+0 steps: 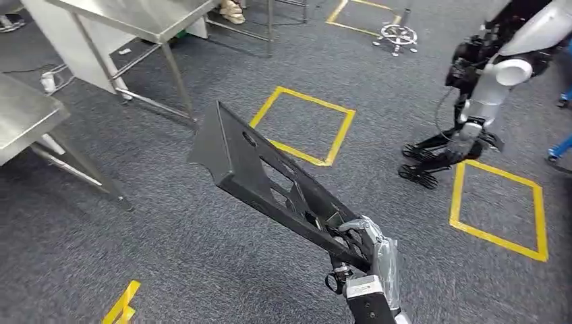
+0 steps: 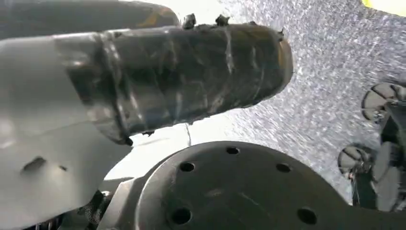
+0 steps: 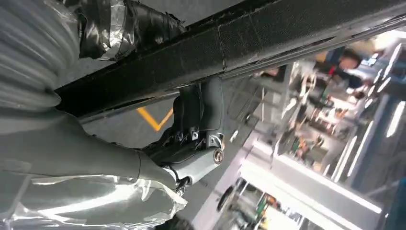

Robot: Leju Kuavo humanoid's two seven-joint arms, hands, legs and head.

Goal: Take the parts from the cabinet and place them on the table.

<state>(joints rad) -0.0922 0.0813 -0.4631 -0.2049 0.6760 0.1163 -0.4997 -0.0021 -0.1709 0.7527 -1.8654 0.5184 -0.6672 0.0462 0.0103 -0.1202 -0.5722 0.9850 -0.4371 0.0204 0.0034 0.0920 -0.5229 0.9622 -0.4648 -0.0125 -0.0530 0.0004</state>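
My right robot hand (image 1: 367, 244) grips one end of the long black part (image 1: 260, 169), which juts out over the carpet. My left robot hand (image 2: 177, 76) looks empty, though I cannot tell how its fingers lie. The desk (image 1: 23, 115) stands well apart to my left. Held so far off centre, the part could twist loose, or clip the desk's legs.
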